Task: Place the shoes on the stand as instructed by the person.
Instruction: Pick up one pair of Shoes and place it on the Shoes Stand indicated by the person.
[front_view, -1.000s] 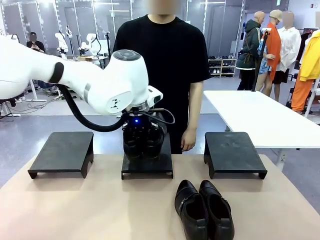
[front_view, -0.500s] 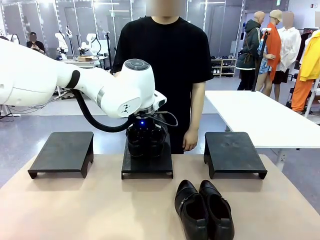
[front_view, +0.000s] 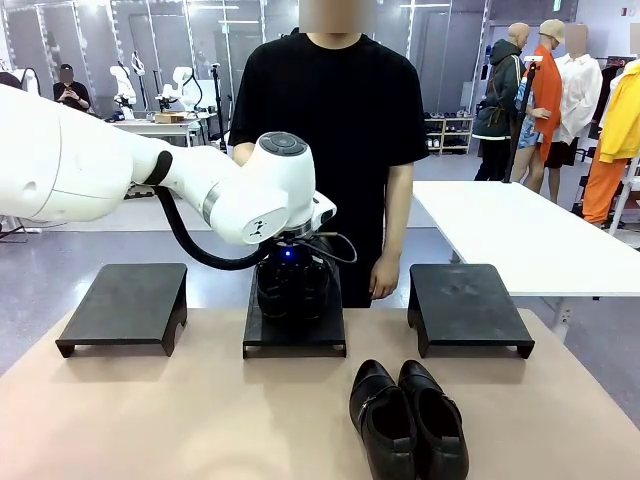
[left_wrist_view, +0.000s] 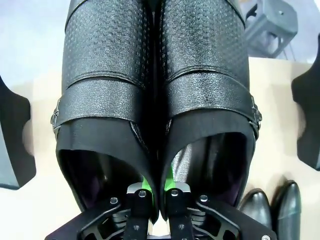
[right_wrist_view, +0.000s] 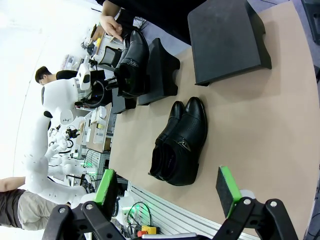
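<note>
My left gripper (left_wrist_view: 156, 179) is shut on the pinched-together inner walls of a pair of black shoes (left_wrist_view: 155, 75) with textured toes and buckled straps. In the front view that pair (front_view: 292, 290) is at the middle black stand (front_view: 295, 335); I cannot tell whether the soles touch it. A second glossy black pair (front_view: 408, 420) lies on the table near the front right, also seen from the right wrist as a pair (right_wrist_view: 180, 145) beyond my open, empty right gripper (right_wrist_view: 165, 192). The person (front_view: 330, 120) stands behind the table, one hand (front_view: 382, 275) hanging by the stand.
Two more black stands sit on the tan table: a left stand (front_view: 125, 305) and a right stand (front_view: 468, 305), both bare. A white table (front_view: 520, 230) stands behind at the right. My left arm's wrist (front_view: 265, 190) hangs over the middle stand.
My left arm's wrist has swung to the right and a little lower. The held pair has stayed over the middle stand, shifting only slightly. The pair on the table has not moved.
</note>
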